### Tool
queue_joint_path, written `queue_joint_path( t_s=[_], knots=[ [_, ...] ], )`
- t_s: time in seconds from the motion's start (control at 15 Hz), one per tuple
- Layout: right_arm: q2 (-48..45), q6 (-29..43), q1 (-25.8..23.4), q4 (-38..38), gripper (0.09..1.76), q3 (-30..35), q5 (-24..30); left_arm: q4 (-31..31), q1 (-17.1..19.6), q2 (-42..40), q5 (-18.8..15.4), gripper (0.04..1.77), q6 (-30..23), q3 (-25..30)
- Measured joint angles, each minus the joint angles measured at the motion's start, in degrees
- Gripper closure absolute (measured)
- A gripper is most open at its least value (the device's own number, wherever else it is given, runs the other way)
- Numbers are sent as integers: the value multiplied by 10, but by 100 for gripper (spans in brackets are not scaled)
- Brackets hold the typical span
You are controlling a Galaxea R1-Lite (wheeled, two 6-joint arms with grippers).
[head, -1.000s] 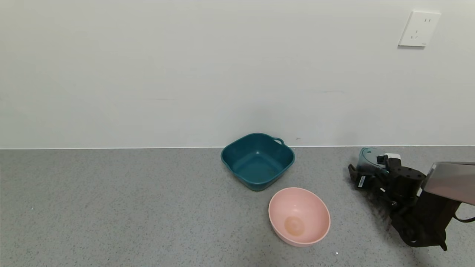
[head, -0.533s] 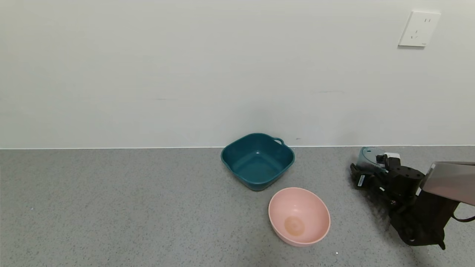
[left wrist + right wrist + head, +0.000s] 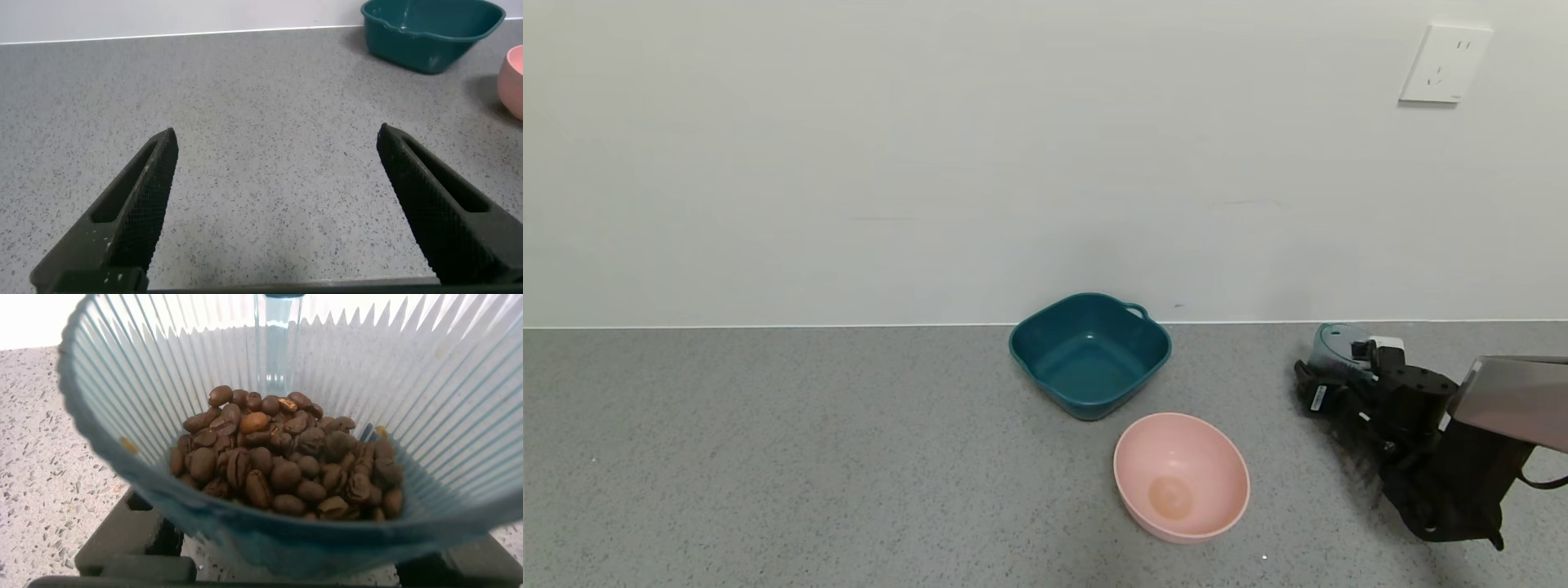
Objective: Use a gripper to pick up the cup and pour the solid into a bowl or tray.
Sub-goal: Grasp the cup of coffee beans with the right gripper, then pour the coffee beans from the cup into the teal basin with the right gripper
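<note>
Right gripper is sitting at the far right of the grey countertop, near the back wall; its jaws are closing around the cup, clamping the lower body, rim showing above the black claw; cup is tilting slightly off upright in the grip; whether its base is touching the counter cannot be told. Right wrist view is looking straight into the cup; the solid is lying heaped at the bottom, brown coffee-bean-like pieces, filling only the lower part.

Teal bowl is sitting against the wall near centre, loop handle pointing to the back right corner, well apart from the cup; pink bowl is sitting just in front of it and slightly to the right, the two not touching.

Left gripper is hovering well above bare counter, fingers spread wide, gripping nothing; teal bowl showing far off in that view.
</note>
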Motion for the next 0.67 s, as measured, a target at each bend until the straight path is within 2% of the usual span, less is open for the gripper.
queue_joint_path(
  t_s=[0.67],
  knots=[
    [-20,-9,1,2,48,4,5,0,0,0,0,6,0,0]
  ],
)
